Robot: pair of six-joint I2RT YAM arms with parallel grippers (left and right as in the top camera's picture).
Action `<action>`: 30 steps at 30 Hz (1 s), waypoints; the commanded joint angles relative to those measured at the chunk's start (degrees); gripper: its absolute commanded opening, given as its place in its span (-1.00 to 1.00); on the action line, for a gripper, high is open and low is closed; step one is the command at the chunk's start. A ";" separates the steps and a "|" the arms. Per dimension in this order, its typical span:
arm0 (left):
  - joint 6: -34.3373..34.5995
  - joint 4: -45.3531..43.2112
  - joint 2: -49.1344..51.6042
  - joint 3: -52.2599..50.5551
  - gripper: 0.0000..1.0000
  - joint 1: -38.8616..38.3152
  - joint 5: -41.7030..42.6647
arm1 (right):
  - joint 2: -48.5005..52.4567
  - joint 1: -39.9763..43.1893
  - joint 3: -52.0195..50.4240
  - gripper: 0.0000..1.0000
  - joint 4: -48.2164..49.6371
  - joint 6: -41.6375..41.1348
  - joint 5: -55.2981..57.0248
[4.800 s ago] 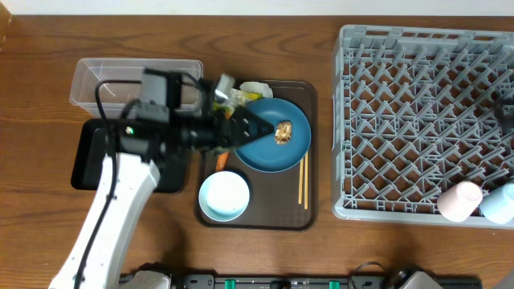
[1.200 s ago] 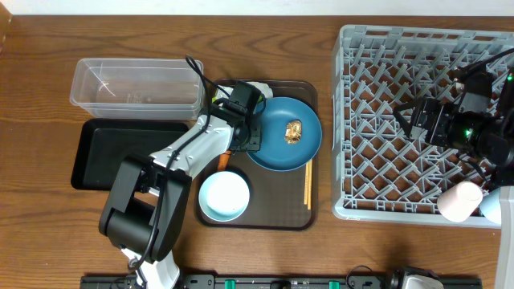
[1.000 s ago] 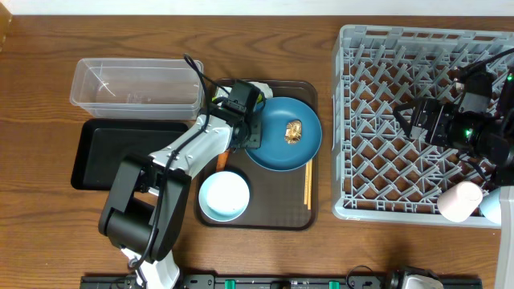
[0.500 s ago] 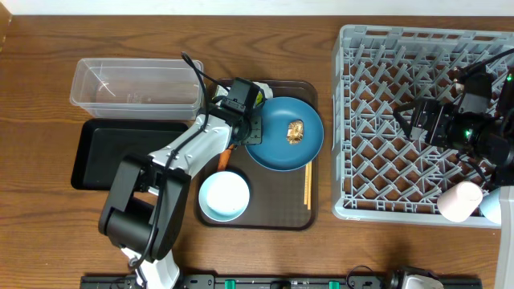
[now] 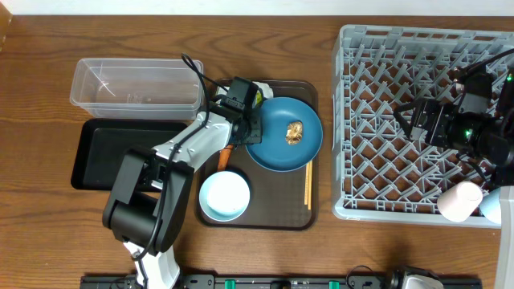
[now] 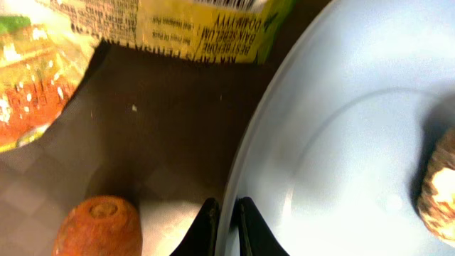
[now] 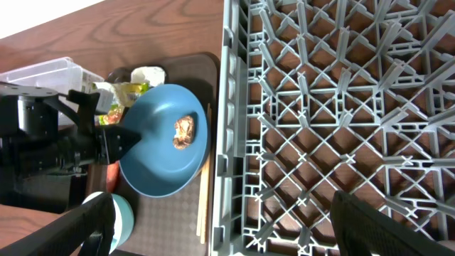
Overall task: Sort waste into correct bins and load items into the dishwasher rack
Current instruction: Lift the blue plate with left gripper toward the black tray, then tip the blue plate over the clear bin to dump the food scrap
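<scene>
Left hand [image 6: 226, 231]: closed narrow on the left rim of the dark blue round dish [image 6: 341, 135]. The thin rim pinched between the two tips is seen only in the left wrist view.
Dish position: set on the brown serving tray [image 5: 273, 215], with the brown food lump [image 5: 294, 132] lying on it, as seen from overhead.
Shown best close up: the orange carrot piece [image 6: 97, 226] just left of the pinch, and the print on the yellow-green wrapper [image 6: 199, 28] nearby.
Right hand [image 7: 231, 227]: spread wide with nothing between the fingers, held over the dishwasher rack [image 7: 320, 107].
Shown only overhead: the pink cup [image 5: 458, 201] and blue cup [image 5: 499, 205] at the rack's near right corner; the clear plastic tub [image 5: 136, 63] and black tray [image 5: 92, 152] on the table [image 5: 48, 96].
Also on the serving tray: white-and-light-blue bowl [image 5: 224, 196], wooden chopsticks [image 5: 305, 185], crumpled white paper [image 7: 148, 73].
Hard to make out: overhead, the carrot is reduced to an orange sliver; the blue cup is partly hidden by the right arm; the right fingers are blurred.
</scene>
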State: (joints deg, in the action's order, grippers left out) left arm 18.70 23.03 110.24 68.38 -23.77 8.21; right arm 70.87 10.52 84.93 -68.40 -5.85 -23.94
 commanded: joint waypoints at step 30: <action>-3.37 46.86 -40.85 7.23 -0.88 20.24 -40.26 | 0.39 -0.39 0.13 0.79 -0.11 -0.52 -0.02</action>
State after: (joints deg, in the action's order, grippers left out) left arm 15.86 67.37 71.83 74.35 -4.64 -14.87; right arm 70.89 10.52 84.93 -68.55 -5.85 -23.92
